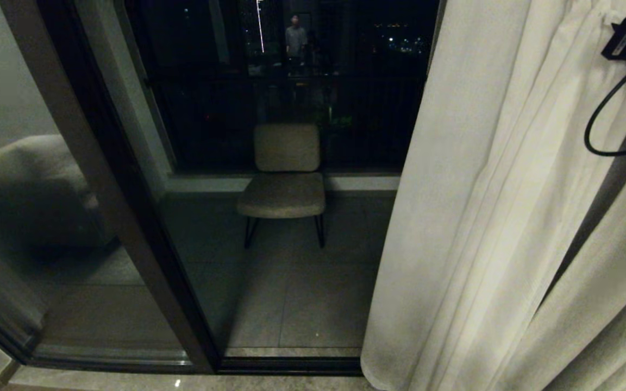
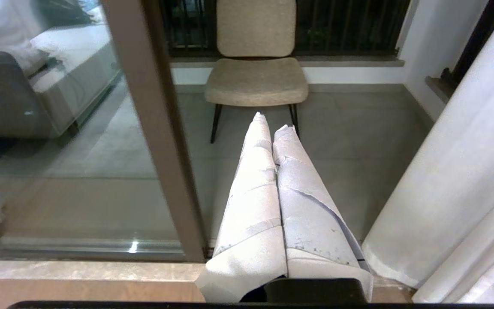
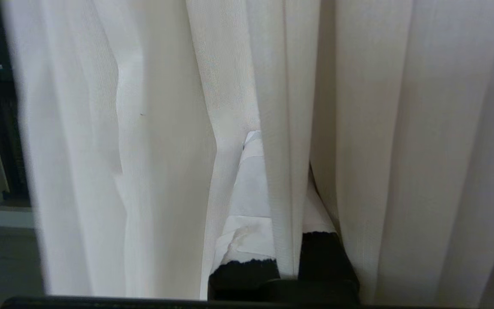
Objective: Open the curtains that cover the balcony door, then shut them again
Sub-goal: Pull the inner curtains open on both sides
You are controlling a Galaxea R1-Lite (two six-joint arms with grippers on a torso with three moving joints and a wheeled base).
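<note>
The curtains hang bunched around the right claw, hiding most of it; a pleat runs between its closed fingers, pinched there. Only the head and left wrist views show the balcony door uncovered. Beyond the left claw, closed and empty, stands a chair.

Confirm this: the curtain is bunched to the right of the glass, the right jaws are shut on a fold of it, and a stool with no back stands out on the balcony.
One thing is wrong: the seat on the balcony is a chair with a padded backrest, not a backless stool, as the head view shows. The rest holds: the curtain hangs bunched to the right of the balcony door, and the right gripper is shut on a fold.
</note>
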